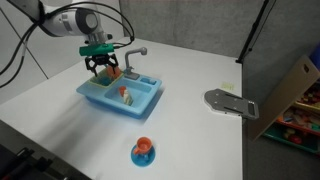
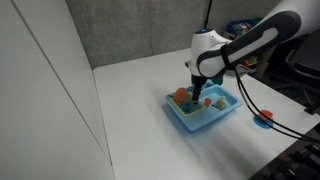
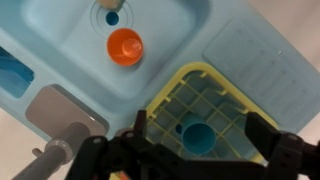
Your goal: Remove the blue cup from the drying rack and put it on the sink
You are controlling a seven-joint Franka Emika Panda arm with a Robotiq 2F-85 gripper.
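In the wrist view the blue cup (image 3: 197, 136) stands mouth-up in the yellow-green drying rack (image 3: 180, 82), which sits on the light-blue sink (image 3: 80, 45). My gripper (image 3: 197, 125) is open directly above the cup, one finger on each side of it and not touching it. In both exterior views the gripper (image 1: 103, 68) (image 2: 197, 95) hangs low over one end of the sink (image 1: 140, 104) (image 2: 212, 122) and partly hides the cup and rack.
An orange cup (image 3: 125, 46) sits in the basin. The grey faucet (image 3: 60, 150) (image 1: 135, 55) rises beside the gripper. A blue-and-orange item (image 1: 143, 152) stands on the white table. A grey flat object (image 1: 228, 102) lies near the table edge, beside a shelf (image 1: 295, 100).
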